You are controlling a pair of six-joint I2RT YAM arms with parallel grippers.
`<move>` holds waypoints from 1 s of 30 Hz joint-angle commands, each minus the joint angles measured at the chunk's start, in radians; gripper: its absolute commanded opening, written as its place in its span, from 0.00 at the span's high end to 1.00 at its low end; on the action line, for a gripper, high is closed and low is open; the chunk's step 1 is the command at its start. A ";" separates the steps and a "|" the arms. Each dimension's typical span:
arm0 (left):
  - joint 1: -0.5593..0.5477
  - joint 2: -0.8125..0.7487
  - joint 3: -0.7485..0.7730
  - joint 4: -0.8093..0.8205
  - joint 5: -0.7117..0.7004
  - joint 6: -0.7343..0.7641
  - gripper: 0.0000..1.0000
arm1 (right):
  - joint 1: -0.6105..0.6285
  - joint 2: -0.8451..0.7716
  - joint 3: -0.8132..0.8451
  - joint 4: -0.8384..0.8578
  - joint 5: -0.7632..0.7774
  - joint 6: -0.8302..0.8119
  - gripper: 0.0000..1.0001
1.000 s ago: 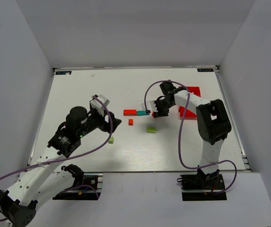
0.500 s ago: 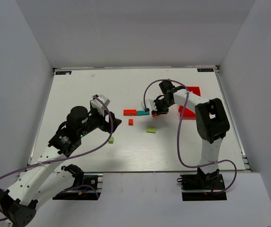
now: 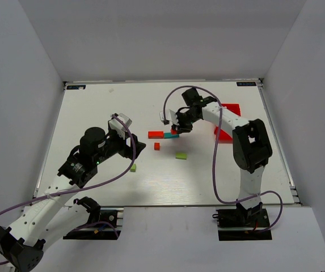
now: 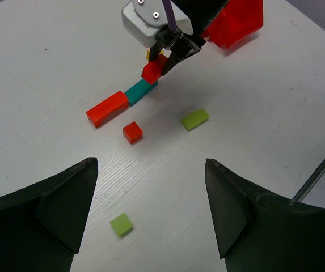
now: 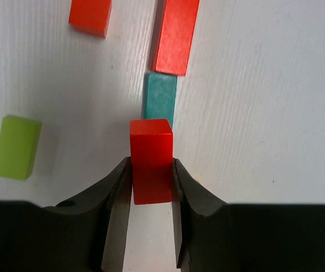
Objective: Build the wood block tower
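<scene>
My right gripper point(image 5: 151, 175) is shut on a red block point(image 5: 151, 160) and holds it above the near end of a teal bar point(image 5: 160, 100). A long red bar point(image 5: 176, 35) lies end to end with the teal bar. In the top view the right gripper point(image 3: 176, 128) is over the teal bar point(image 3: 171, 135) beside the red bar point(image 3: 155, 135). A small red cube point(image 3: 157, 146), a green block point(image 3: 181, 154) and a small green cube point(image 3: 133, 168) lie loose. My left gripper point(image 4: 151, 226) is open and empty above the small green cube point(image 4: 121, 224).
A red plastic tray point(image 3: 228, 122) sits at the right behind the right arm; it also shows in the left wrist view point(image 4: 239, 21). The table's front edge point(image 4: 321, 170) runs close on the right in the left wrist view.
My right gripper has moved left with the red block, from right of the teal bar to over it. The left arm has not moved.
</scene>
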 commanded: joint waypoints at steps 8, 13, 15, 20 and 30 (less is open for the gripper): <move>0.006 -0.004 -0.001 0.014 0.015 0.000 0.14 | 0.066 0.056 0.087 -0.001 0.044 0.167 1.00; 0.006 -0.013 -0.001 0.014 0.015 0.000 0.14 | 0.082 0.075 0.097 0.012 0.078 0.201 1.00; 0.006 -0.013 -0.001 0.014 0.015 0.000 0.14 | 0.086 0.082 0.100 0.017 0.093 0.212 1.00; 0.006 -0.013 -0.001 0.014 0.015 0.000 0.14 | 0.087 0.085 0.106 0.040 0.109 0.247 1.00; 0.006 -0.013 -0.001 0.014 0.015 0.000 0.14 | 0.100 0.101 0.100 0.086 0.156 0.291 0.99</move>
